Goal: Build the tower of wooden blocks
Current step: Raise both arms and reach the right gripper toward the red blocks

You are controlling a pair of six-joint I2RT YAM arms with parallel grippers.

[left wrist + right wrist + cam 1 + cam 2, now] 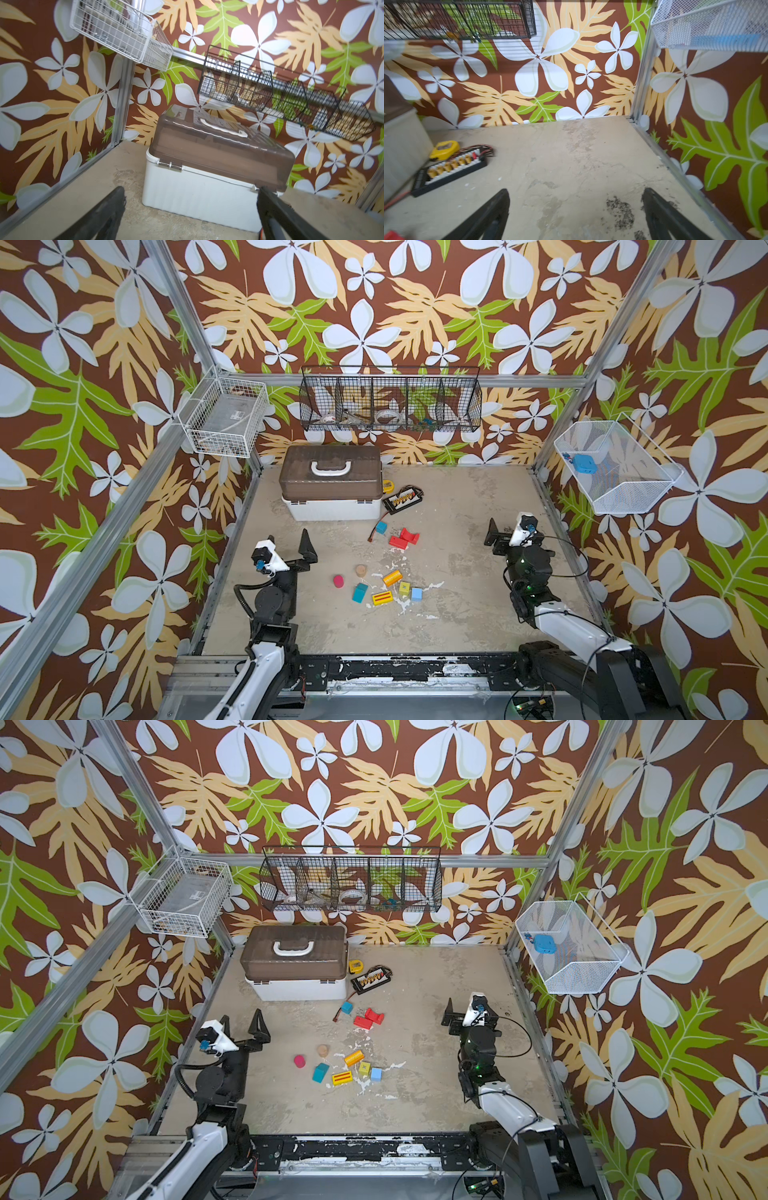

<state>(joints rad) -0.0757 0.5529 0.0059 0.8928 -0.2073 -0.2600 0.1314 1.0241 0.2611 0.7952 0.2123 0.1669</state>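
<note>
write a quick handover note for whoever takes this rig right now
Left gripper and right gripper: open, empty, clear of the blocks.
Seven blocks lie loose on the table; two red ones and a blue cube sit farther back, near the case.
Done: nothing stacked.
Left: the whole tower.

We see only a corner of a red block (391,236) at the right wrist view's edge, and cannot identify the small things in the black wire basket (457,406).
</note>
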